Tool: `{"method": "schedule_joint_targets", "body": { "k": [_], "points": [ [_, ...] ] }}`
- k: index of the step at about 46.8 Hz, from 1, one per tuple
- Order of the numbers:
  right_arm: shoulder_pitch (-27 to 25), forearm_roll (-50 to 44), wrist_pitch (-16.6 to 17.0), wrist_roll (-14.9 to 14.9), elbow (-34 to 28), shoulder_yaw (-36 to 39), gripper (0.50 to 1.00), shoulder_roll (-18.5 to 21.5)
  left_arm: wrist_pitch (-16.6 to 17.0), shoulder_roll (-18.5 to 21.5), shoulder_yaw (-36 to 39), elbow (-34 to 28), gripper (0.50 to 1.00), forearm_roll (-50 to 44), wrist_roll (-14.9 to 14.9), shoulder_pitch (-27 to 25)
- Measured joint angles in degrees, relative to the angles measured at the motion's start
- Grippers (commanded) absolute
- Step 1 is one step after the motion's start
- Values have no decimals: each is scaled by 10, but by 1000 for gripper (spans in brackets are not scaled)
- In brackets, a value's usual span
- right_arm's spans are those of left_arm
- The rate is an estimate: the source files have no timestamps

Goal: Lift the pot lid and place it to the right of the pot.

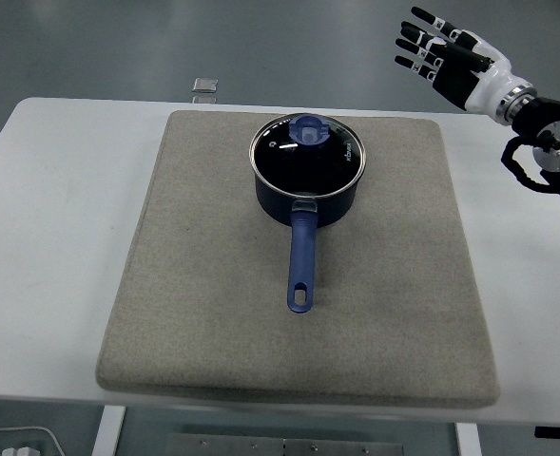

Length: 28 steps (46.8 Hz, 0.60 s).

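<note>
Head view shows our right hand [448, 59] raised well away from the pot [307, 176], up and to the right of it beyond the mat's far right corner, fingers spread and holding nothing; our left hand is out of view. We judge the main risk to be the grasp itself: the knob [309, 130] on the lid [307, 152] is small and sits toward the far side of the pot, so fingers closing off-centre could slip off it, or could tip the lid so that its rim catches on the pot and drags the pot across the mat [299, 256]. A second risk is the landing: the bare mat to the right of the pot is roomy, but a lid released while tilted could roll or clatter. The lid is still on the pot, seated flat, dark glass with a metal rim and a blue knob. The pot is dark blue, near the far middle of the mat, and its blue handle [301, 256] points toward us from the pot.
</note>
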Motion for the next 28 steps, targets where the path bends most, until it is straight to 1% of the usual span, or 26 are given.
{"method": "schedule_joint_targets", "body": {
  "k": [6, 14, 21, 28],
  "points": [
    [3, -4, 2, 0, 0, -1, 915, 0, 1, 0, 0, 0, 1000, 0, 0, 0],
    [5, -34, -1, 3, 0, 1, 915, 0, 1, 0, 0, -4, 1000, -1, 0, 0],
    [6, -42, -15, 3, 0, 1, 915, 0, 1, 0, 0, 0, 1000, -1, 0, 0],
    [7, -56, -10, 4, 0, 0, 913, -1, 1, 0, 0, 0, 1000, -1, 0, -1]
  ]
}}
